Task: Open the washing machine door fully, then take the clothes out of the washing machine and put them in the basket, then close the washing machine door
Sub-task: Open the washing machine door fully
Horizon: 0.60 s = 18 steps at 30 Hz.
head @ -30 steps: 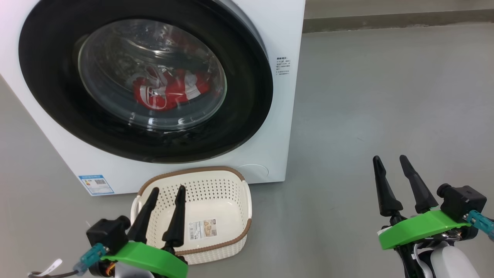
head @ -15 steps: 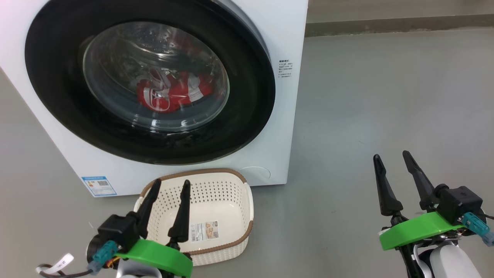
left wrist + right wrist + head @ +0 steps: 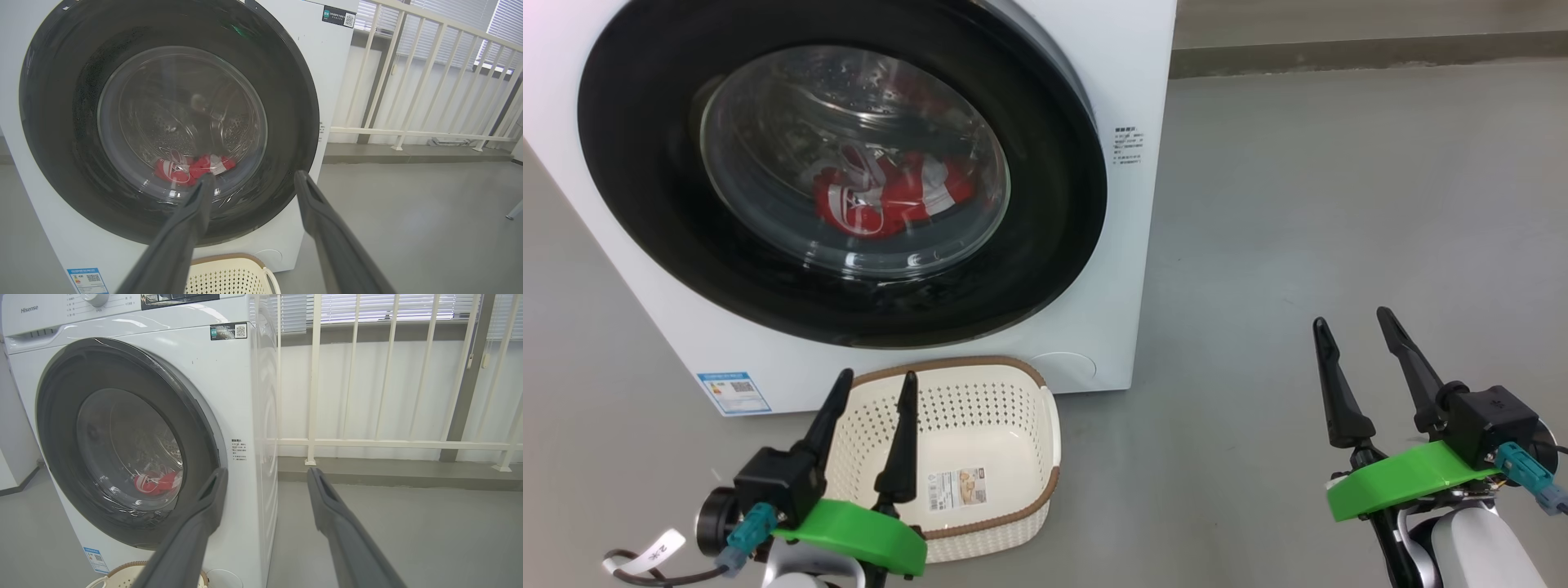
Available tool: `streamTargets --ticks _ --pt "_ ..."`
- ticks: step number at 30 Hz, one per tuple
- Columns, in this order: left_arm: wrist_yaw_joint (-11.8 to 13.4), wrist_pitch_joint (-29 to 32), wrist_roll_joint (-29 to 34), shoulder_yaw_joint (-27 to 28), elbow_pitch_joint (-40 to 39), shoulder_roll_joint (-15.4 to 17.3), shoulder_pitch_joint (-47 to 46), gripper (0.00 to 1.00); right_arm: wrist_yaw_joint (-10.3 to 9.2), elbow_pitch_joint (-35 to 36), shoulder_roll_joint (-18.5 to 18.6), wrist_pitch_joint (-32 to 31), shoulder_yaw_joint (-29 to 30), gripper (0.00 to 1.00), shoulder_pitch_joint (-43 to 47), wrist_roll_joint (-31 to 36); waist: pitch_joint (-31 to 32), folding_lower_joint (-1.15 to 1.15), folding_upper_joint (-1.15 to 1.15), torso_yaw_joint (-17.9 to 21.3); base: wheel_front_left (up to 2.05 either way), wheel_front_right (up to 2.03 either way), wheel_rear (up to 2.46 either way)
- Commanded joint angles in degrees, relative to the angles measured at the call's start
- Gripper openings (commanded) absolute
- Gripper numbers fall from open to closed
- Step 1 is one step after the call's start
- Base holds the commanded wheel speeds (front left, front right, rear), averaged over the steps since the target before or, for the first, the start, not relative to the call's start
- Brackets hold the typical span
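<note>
The white washing machine stands ahead with its round black door shut. Behind the door's glass window lie the red and white clothes, also seen in the left wrist view and the right wrist view. On the floor just in front of the machine sits the cream basket with nothing in it but a paper label. My left gripper hovers open over the basket's left side. Off to the right over bare floor, my right gripper is open and holds nothing.
Grey floor spreads to the right of the machine. A white railing and a low kerb run behind it along the wall. A blue label sticker marks the machine's lower left front.
The camera has shifted slightly, moving the scene a little right and down. My left gripper's fingers have risen a little over the basket, and the right gripper's have edged upward.
</note>
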<state>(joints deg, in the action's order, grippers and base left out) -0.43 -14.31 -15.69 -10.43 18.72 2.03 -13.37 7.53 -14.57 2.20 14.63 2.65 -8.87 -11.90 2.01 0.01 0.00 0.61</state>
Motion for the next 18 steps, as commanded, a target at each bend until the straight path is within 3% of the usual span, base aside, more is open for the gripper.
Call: streamTargets --ticks 1,18 --pt "0.6 -0.7 -0.2 2.1 -1.2 0.9 -2.3 1.00 -0.04 1.3 0.7 0.4 -1.3 1.00 -2.5 0.3 0.0 0.00 0.00 0.0 0.00 0.00 0.00" --pt "1.0 -0.7 -0.3 2.5 -2.0 0.9 -2.3 1.00 -0.04 1.9 0.7 0.4 -0.9 1.00 -2.8 -0.9 -1.0 0.00 0.00 -0.6 0.00 0.00 0.00"
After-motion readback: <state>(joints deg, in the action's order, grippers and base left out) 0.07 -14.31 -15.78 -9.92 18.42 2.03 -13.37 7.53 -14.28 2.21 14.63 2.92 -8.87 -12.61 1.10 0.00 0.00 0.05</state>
